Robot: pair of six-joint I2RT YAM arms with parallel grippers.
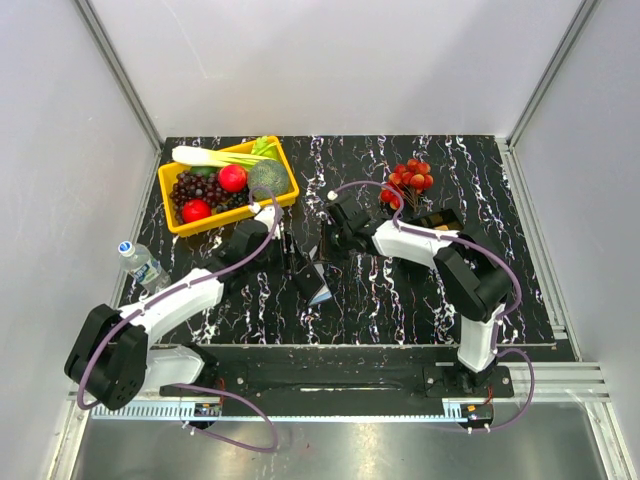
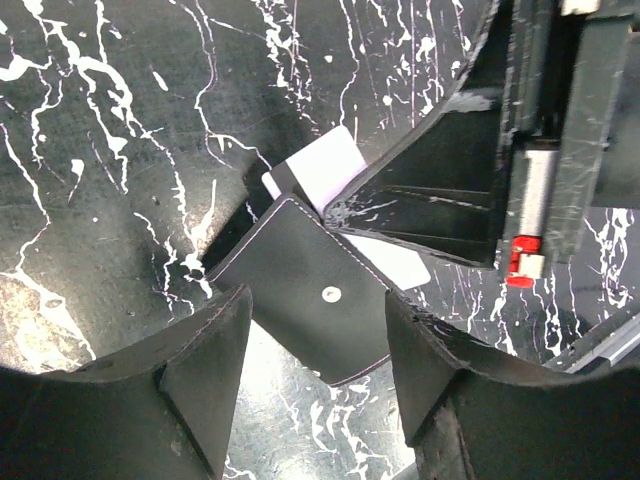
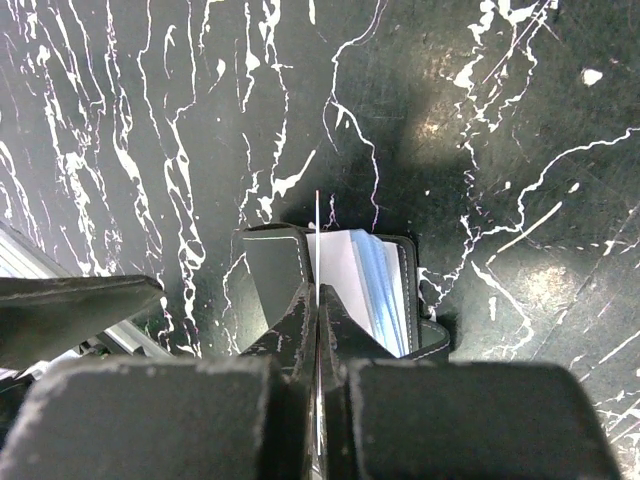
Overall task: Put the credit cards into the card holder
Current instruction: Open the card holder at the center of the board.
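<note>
The right tool (image 3: 317,300) is clamped on a credit card (image 2: 322,168), edge-down just over the card holder (image 2: 310,330) on the tabletop. The left tool (image 2: 318,305) straddles the holder; whether it pinches, I cannot tell. Align the card with a pocket, then slide gently.

We see two arms bolted to a long black metal base rail (image 1: 330,378). From that rail onward, the left arm (image 1: 185,295) and the right arm (image 1: 410,240) share smooth white shells between bulky black joint housings. A thin purple cable (image 1: 518,285) runs along each and trails below the rail. Farthest from the rail, the left gripper (image 2: 320,370) has thick, scuffed matte-black wedge fingers. The right gripper (image 3: 318,330) matches, and its body carries a pale grey slide and a small red tab.
</note>
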